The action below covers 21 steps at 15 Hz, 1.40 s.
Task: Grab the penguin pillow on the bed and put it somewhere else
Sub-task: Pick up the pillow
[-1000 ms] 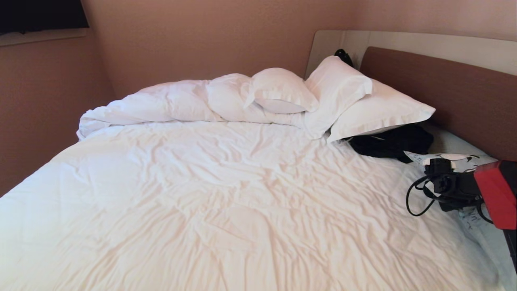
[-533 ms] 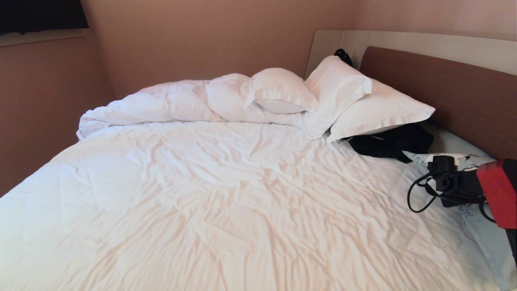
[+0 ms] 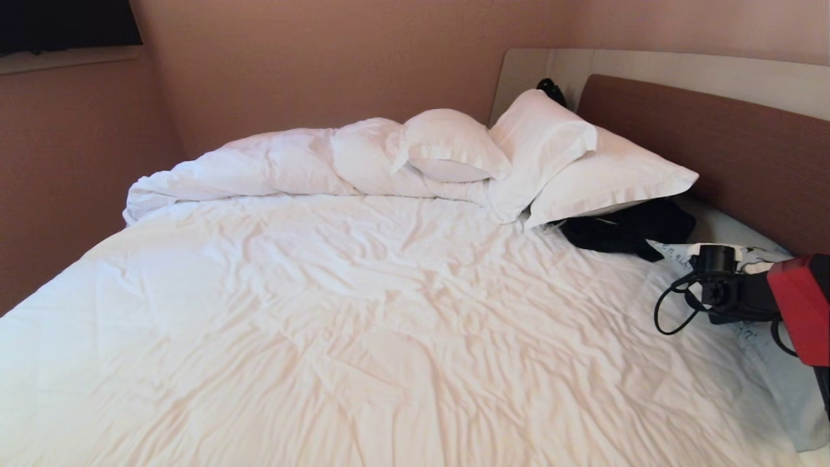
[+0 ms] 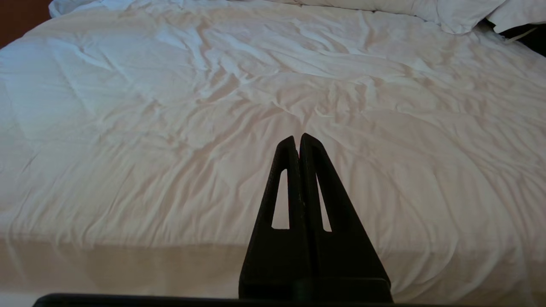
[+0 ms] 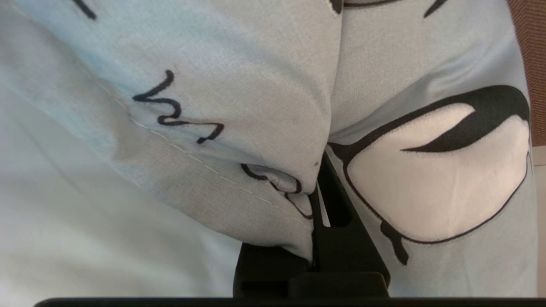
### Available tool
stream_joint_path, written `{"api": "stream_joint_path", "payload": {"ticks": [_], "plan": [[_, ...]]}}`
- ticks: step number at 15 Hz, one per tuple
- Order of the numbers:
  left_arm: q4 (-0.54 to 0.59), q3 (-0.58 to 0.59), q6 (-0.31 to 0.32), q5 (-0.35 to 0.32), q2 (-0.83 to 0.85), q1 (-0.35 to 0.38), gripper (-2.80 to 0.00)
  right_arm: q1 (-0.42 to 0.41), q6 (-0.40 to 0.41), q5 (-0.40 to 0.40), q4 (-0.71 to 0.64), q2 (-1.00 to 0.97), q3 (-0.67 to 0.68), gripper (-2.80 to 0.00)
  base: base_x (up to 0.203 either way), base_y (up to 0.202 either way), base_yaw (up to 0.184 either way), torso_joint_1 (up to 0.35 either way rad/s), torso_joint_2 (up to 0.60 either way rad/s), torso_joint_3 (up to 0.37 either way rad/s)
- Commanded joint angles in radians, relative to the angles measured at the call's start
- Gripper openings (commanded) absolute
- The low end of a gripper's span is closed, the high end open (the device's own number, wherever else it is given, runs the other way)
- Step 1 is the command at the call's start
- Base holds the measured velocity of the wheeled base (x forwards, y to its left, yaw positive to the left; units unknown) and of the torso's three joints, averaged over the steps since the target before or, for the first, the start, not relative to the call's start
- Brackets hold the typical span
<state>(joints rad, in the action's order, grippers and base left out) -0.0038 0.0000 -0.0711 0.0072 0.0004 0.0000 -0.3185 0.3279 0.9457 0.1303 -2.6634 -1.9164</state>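
The penguin pillow [image 3: 775, 370], light blue with black script and black-and-white penguins, lies at the bed's [image 3: 363, 311] right edge below the headboard. My right arm [image 3: 794, 305] reaches over it; its fingers are hidden in the head view. In the right wrist view the right gripper [image 5: 320, 172] is shut on a bunched fold of the penguin pillow [image 5: 256, 64], with a penguin's white belly [image 5: 435, 183] beside the finger. The left gripper [image 4: 298, 137] hangs shut and empty over the near side of the bed [image 4: 170, 106].
Three white pillows [image 3: 603, 175] and a bunched white duvet [image 3: 259, 168] lie along the far side. A black clothing bundle [image 3: 622, 230] sits just beyond the penguin pillow. The brown headboard [image 3: 713, 143] stands to the right, walls behind and to the left.
The right gripper has closed on the pillow fabric. The right wrist has risen a little and drifted right, and the pillow's near end has lifted slightly with it.
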Motion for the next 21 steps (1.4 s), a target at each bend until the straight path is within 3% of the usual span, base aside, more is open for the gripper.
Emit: {"api": "stream_joint_path", "payload": {"ticks": [1,10,15,18,21], "plan": [[-0.001,0.002,-0.001,0.0,0.0,0.0,-2.8,0.007,0.002,0.002,0.051,0.01,0.013,-2.8,0.0,0.0,0.0,0.0,0.0,0.0],[-0.001,0.002,-0.001,0.001,0.0,0.0,-2.8,0.052,0.023,-0.166,0.149,0.113,0.218,-2.8,0.0,0.0,0.0,0.0,0.0,0.0],[-0.001,0.002,-0.001,0.0,0.0,0.0,-2.8,0.05,0.162,-0.243,0.347,0.131,0.337,-2.8,0.0,0.0,0.0,0.0,0.0,0.0],[-0.001,0.002,-0.001,0.0,0.0,0.0,-2.8,0.046,0.295,-0.288,0.556,0.136,0.421,-2.8,0.0,0.0,0.0,0.0,0.0,0.0],[-0.001,0.002,-0.001,0.0,0.0,0.0,-2.8,0.044,0.322,-0.314,0.592,0.136,0.441,-2.8,0.0,0.0,0.0,0.0,0.0,0.0]]}}
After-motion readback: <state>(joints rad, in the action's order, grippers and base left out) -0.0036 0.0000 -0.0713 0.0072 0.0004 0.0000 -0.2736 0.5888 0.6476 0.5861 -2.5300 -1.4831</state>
